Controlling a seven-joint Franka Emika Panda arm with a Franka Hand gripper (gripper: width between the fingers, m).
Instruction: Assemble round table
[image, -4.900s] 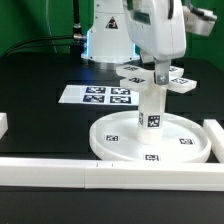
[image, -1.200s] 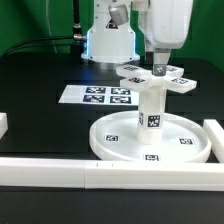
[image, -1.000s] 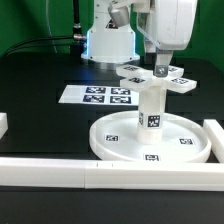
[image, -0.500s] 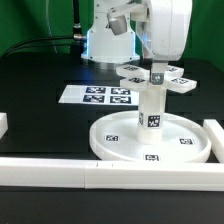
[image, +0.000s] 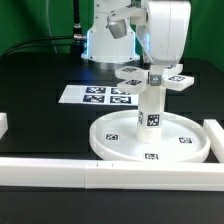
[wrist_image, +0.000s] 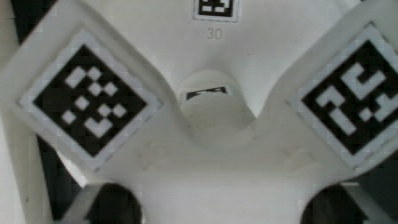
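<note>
Nearest, along the bottom of the exterior view, lie long white border bars (image: 60, 170) on the black table (image: 40, 125). Just behind them, lower right of centre, sits the round table's large rimmed disc (image: 112, 142). The short cylindrical post (image: 150, 108) stands upright on its hub. The cross-shaped foot (image: 181, 82) rests on top of the post. The gripper (image: 155, 74) is down on the foot's middle. In the wrist view its dark fingers (wrist_image: 107, 205) flank the foot, but I cannot tell whether they actually clamp it. Further back, left of centre, lies the marker board (image: 97, 95).
</note>
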